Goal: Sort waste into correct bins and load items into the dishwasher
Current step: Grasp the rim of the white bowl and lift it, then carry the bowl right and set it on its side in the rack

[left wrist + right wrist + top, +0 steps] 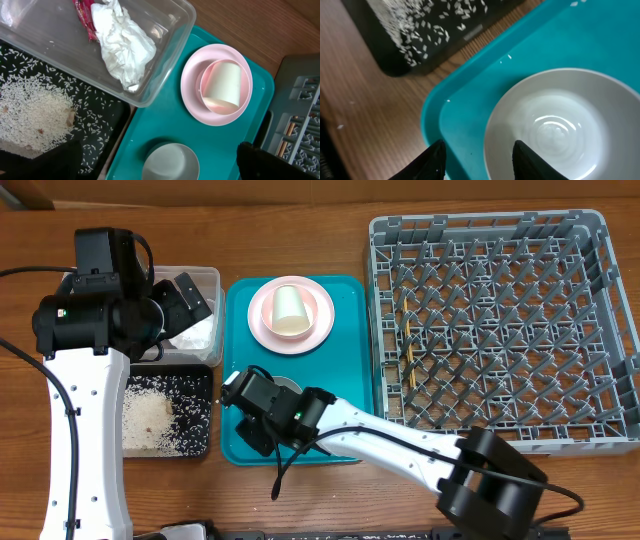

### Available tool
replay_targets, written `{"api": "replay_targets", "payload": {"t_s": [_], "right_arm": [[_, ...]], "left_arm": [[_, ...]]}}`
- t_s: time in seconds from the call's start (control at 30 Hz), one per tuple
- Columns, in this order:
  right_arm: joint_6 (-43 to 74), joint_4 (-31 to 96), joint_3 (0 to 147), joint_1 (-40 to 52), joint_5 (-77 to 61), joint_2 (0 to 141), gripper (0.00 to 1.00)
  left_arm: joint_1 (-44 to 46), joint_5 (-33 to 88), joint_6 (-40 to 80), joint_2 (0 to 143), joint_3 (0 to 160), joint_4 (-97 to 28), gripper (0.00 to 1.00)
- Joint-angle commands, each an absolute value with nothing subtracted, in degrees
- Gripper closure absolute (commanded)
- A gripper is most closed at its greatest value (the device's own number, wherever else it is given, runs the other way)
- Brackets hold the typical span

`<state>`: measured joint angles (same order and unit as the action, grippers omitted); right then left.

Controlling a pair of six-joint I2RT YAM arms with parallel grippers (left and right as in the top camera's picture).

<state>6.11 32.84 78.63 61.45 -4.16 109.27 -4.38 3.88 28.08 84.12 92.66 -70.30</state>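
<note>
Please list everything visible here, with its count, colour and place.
dish rack: one, grey, right side
chopsticks: one pair, wooden, in the dish rack
serving tray: one, teal, centre
dishes: two, pale pink, stacked on the serving tray
cup: one, cream, lying in the top dish
bowl: one, white, on the serving tray
tub: one, clear, left of the serving tray
tissue: one, white, in the tub
wrapper: one, red, in the tub
black tray: one, black, beside the tub
rice scraps: many, whitish, in the black tray
left tool: one, black, open, over the tub
right tool: one, black, open, astride the bowl's rim
</note>
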Motion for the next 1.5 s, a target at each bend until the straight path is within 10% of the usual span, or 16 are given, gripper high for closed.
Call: {"api": "replay_targets", "payload": {"t_s": [0.0, 0.43, 1.03, 1.47], "right_arm": [[5.52, 32.18, 78.70, 61.45, -3.25, 111.72, 0.55], [5.56, 33.56, 78.72, 61.43, -3.70, 114.02, 0.91], [9.04, 37.47, 78.89, 59.35, -3.51, 97.93, 0.96], [13.17, 54.39, 78.48, 15.11, -52.23, 76.71, 0.96]], "left_arm": [[-4.10, 4.05, 27.00, 83.61, 93.82, -70.26, 0.00], [-4.10, 4.05, 27.00, 83.61, 93.82, -70.24, 0.00], [-4.10, 4.05, 27.00, 83.61, 93.82, -70.24, 0.00], [-4.10, 4.05, 27.00, 83.61, 93.82, -70.24, 0.00]]}}
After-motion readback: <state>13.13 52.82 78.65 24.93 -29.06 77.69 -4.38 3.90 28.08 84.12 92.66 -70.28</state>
